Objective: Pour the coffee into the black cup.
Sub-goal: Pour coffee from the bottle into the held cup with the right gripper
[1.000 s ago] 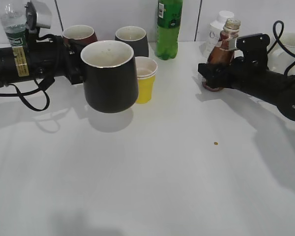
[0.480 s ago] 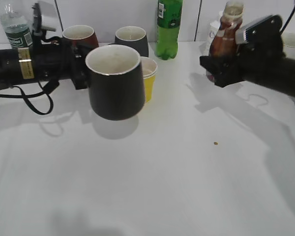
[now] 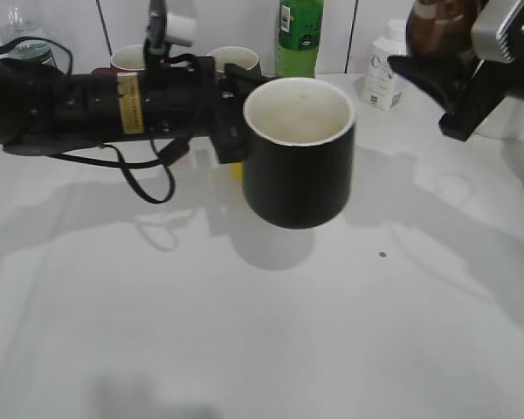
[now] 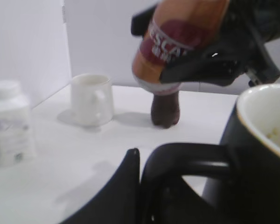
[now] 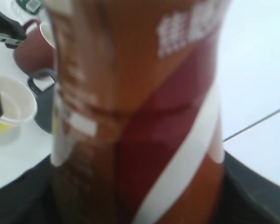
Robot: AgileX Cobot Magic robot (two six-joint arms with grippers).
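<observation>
We are holding the black cup (image 3: 299, 153) by its handle in the left gripper (image 3: 227, 118), mid-table and aloft; the coffee bottle (image 3: 441, 22), clearly tilted, is clamped in the right gripper (image 3: 454, 83), up and right of the cup.

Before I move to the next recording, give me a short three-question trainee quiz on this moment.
1. True or false: the black cup stands on the table.
2. Which pincer holds the coffee bottle? A) left B) right C) neither
3. Fill in: the left pincer grips the black cup by its ____.

Key
1. False: it hangs in the air above its shadow, mouth up.
2. B: the right pincer is clamped round the bottle, which is lifted off the table and seen only in part in the exterior view.
3. Handle.
</observation>
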